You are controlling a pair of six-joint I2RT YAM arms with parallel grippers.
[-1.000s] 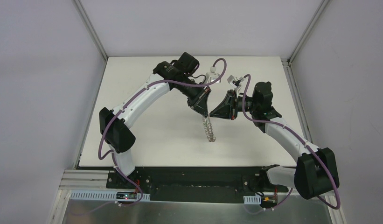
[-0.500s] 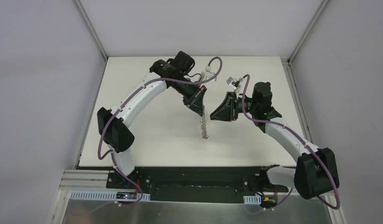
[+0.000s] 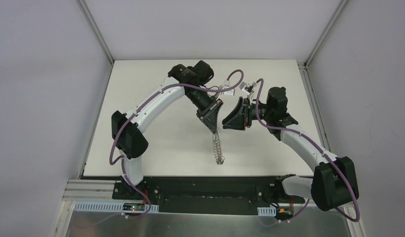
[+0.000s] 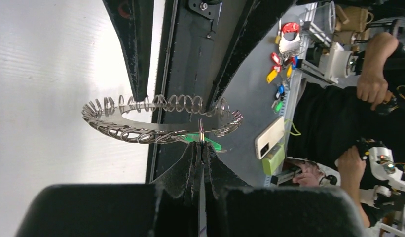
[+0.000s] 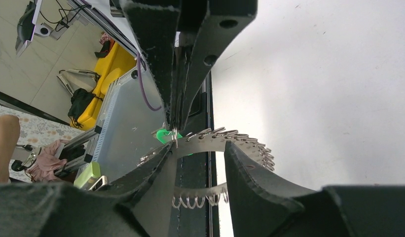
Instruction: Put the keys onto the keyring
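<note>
My left gripper (image 3: 213, 127) is shut on a wire loop at the edge of the keyring (image 3: 218, 148), which hangs from it above the table. In the left wrist view the grey keyring (image 4: 141, 132) lies just past my left gripper (image 4: 202, 146), with the green key head (image 4: 211, 143) at the pinched spot. My right gripper (image 3: 225, 124) is open, close to the right of the left one. In the right wrist view my right gripper (image 5: 199, 148) has both fingertips just short of the keyring's (image 5: 239, 140) upper arc. The key (image 5: 163, 135) shows beside the left gripper's fingertips (image 5: 176, 118).
The white table (image 3: 156, 138) lies under both arms, with grey walls on three sides. A black rail (image 3: 210, 185) with both arm bases runs along the near edge. People and clutter off the table show in the wrist views.
My left gripper has swung toward the near side with the keyring, which now hangs lower and longer in the top view. My right gripper has barely moved.
</note>
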